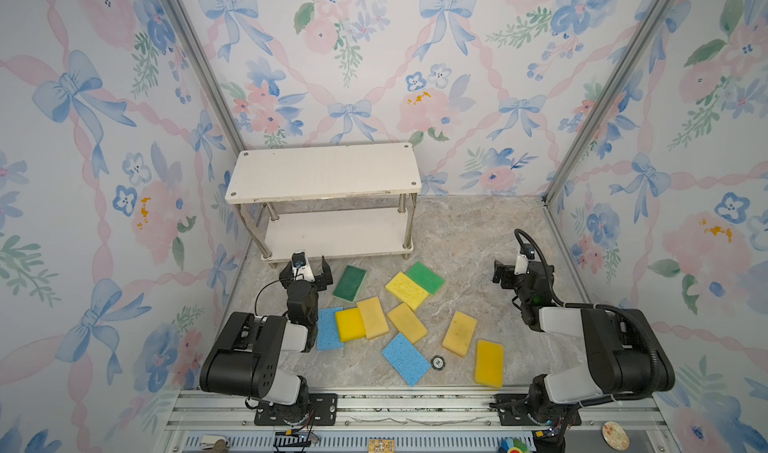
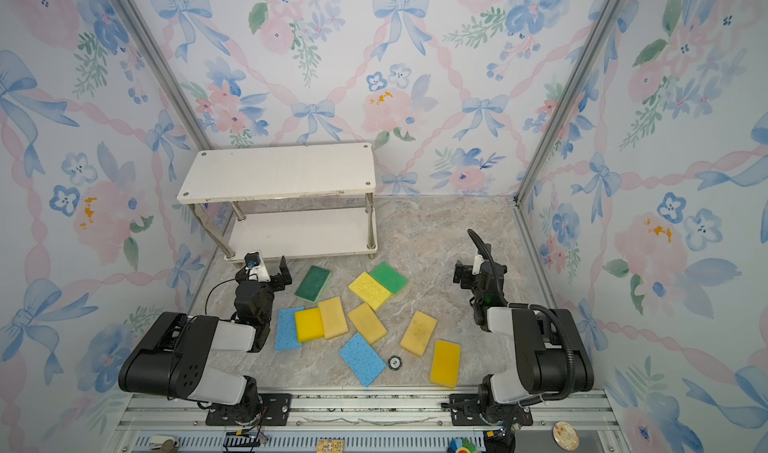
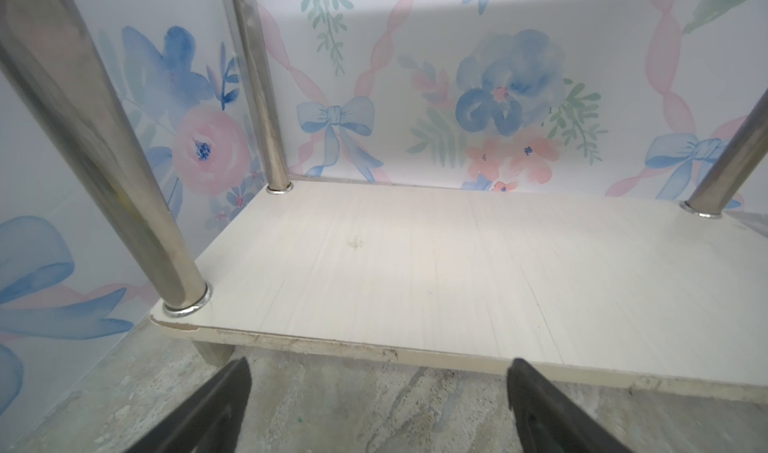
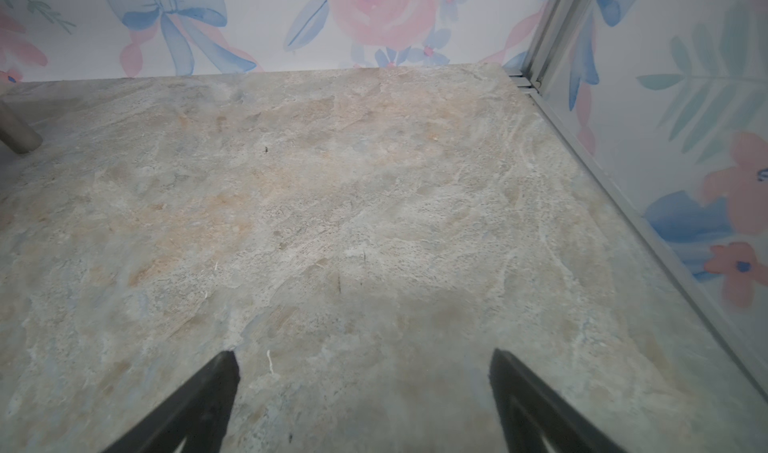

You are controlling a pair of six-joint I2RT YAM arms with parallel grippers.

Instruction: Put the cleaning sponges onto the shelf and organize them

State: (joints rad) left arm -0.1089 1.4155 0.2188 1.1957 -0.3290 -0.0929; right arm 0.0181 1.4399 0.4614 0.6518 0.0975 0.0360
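The left fingers (image 3: 216,405) are spread wide with nothing between them, tips just short of the front edge of the shelf (image 1: 324,172), facing its lower board (image 3: 415,264). That edge is chipped at the corner beside a chrome leg (image 3: 104,160), and there's open room between the legs, both boards bare. Across the way, the right fingers (image 4: 199,401) are released and empty too, over an open stretch of counter (image 4: 374,201), with the metal corner post (image 4: 548,27) and wall close on the outer side.

The cleaning sponges (image 1: 407,323) lie flat on the counter in front of the shelf, between the two arms, none on a board. The dark green scourer (image 1: 350,283) sits just beside the left fingers. A yellow sponge (image 1: 406,290) overlaps the lighter green scourer (image 1: 424,277). A blue sponge (image 1: 329,328) sits tight against the left arm, touching a bright yellow one (image 1: 350,324). A second blue sponge (image 1: 405,359) lies toward the front rail (image 1: 395,405), with a small round disc (image 1: 436,362) just beside it.

The surface is mottled grey-tan stone, and floral wallpaper (image 1: 374,56) with bows closes in three sides.
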